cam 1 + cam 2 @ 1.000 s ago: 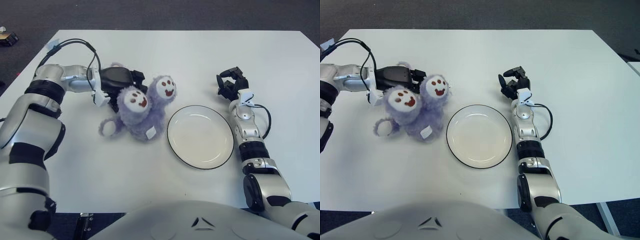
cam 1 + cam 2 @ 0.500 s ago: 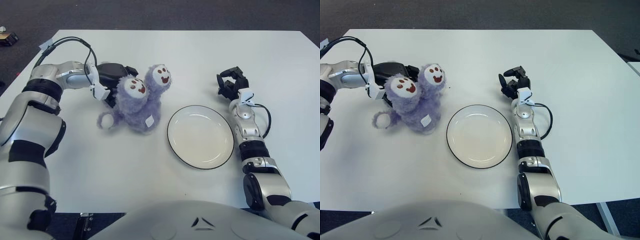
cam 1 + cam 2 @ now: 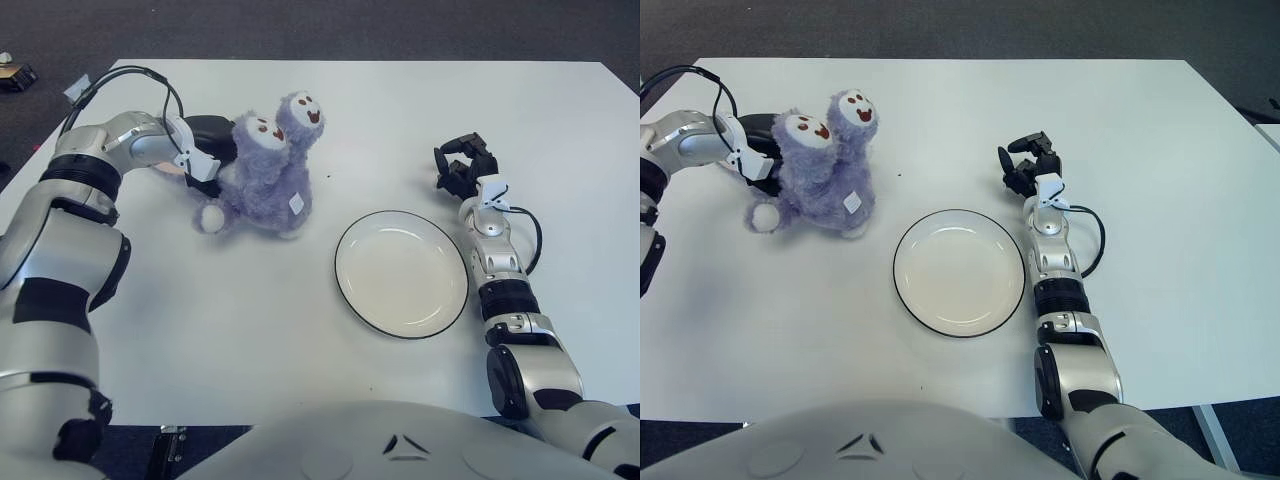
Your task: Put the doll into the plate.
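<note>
White table (image 3: 380, 110) carries everything; left hand (image 3: 212, 150) grips purple doll (image 3: 265, 170) from behind; plate (image 3: 401, 273) sits right of it; right hand (image 3: 462, 165), fingers curled, holds nothing.

The doll (image 3: 264, 172) lies on the table (image 3: 250, 320) at the far left, its two feet toward the far side. The left hand (image 3: 208, 155) is pressed against the doll's left side, partly hidden behind it. The plate (image 3: 401, 273) lies on the table to the right of the doll and nearer, apart from it. The right hand (image 3: 460, 165) shows just beyond the plate's far right edge, not touching it.
</note>
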Controlling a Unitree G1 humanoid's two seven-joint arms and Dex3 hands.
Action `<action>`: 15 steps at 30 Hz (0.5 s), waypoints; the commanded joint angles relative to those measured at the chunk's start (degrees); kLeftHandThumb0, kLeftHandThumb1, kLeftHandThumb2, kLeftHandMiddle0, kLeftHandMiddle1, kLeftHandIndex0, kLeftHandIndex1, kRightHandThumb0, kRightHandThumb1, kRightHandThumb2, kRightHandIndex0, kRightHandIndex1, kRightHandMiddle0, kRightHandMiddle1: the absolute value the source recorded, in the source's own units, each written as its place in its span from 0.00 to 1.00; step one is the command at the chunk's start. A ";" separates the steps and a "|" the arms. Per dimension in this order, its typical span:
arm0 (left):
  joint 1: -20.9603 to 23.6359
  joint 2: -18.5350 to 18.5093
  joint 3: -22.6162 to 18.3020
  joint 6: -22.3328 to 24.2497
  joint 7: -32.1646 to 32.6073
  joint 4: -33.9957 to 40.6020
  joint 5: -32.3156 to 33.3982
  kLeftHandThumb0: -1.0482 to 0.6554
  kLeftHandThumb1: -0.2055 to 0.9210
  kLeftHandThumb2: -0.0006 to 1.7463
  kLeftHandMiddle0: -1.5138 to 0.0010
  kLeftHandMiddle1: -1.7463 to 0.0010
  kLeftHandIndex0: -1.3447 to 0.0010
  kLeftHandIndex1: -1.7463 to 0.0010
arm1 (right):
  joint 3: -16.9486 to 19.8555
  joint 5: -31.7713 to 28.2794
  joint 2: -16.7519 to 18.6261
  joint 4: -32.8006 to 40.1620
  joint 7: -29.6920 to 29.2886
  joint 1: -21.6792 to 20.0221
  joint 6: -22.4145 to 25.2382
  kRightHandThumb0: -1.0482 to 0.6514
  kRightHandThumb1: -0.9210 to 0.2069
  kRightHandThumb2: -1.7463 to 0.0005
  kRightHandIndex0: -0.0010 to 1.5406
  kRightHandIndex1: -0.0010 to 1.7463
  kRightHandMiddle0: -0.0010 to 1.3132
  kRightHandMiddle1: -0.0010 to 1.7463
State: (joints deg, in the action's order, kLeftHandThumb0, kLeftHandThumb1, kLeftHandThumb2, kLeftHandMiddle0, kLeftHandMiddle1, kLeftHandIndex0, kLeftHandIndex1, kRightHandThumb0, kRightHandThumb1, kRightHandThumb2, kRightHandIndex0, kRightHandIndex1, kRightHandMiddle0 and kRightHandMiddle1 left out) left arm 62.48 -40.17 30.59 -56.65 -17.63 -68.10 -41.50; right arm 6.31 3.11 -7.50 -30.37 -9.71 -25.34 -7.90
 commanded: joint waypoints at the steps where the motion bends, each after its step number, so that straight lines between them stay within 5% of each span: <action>1: -0.37 0.70 -1.02 2.71 4.61 -0.01 0.00 0.61 0.49 0.73 0.62 0.02 0.71 0.00 | -0.06 0.27 -0.10 -2.17 0.23 2.73 3.77 0.40 0.08 0.69 0.53 1.00 0.28 0.93; 15: -4.01 4.38 -4.21 7.51 11.54 2.17 3.11 0.61 0.49 0.74 0.62 0.00 0.71 0.01 | -0.22 0.29 -0.11 -1.45 0.47 2.89 4.98 0.40 0.07 0.70 0.53 1.00 0.27 0.93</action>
State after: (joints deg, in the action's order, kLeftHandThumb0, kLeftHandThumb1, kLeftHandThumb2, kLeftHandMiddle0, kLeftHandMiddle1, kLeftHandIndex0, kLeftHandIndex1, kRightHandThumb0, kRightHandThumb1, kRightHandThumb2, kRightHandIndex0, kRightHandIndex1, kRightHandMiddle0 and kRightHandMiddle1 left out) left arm 59.43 -36.78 27.37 -50.64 -7.51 -67.34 -39.55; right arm 6.30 3.12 -7.62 -29.83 -9.61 -25.36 -6.83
